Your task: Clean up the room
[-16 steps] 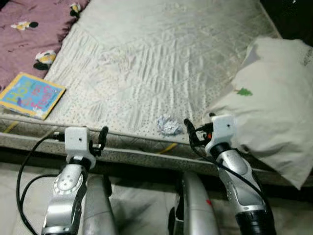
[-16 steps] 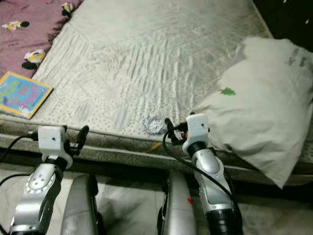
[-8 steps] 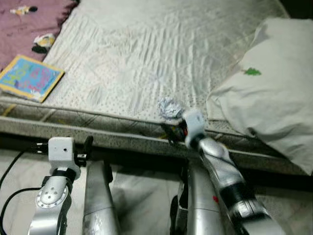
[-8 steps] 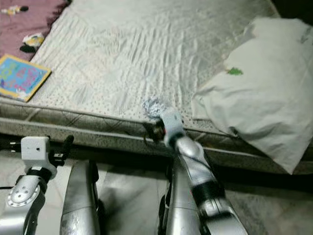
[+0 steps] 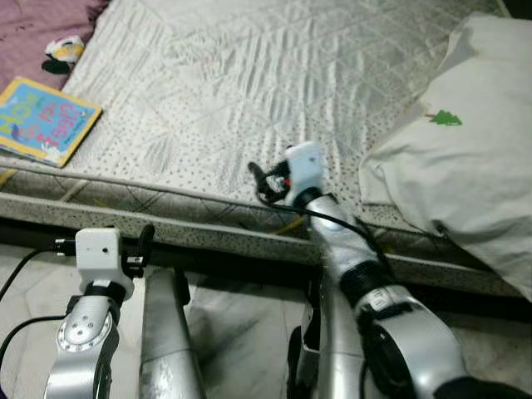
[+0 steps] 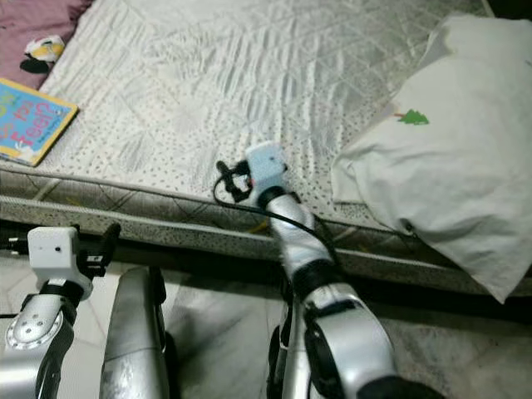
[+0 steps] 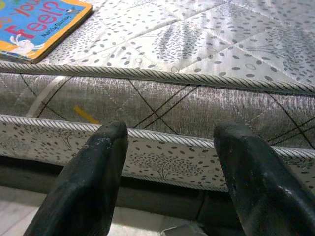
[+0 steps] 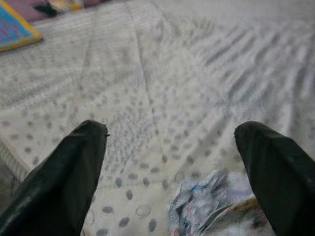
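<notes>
From the head camera, the right gripper [image 5: 264,179] reaches over the near edge of the mattress [image 5: 274,75], its wrist block covering the spot it is aimed at; the left gripper [image 5: 143,249] hangs low in front of the mattress side, idle. A picture book [image 5: 43,120] lies at the mattress's left edge and a pillow [image 5: 465,166] on the right. In the left wrist view that gripper's jaws stand apart with nothing between them, facing the mattress side, the book at the upper corner. In the right wrist view the jaws are spread wide above the quilted cover, and a crumpled paper wad [image 8: 211,206] lies between them, just off the right-hand finger. To do this well, I'd centre the wad between the fingers, lower until the tips brush the cover, then close slowly so the quilting isn't pinched
</notes>
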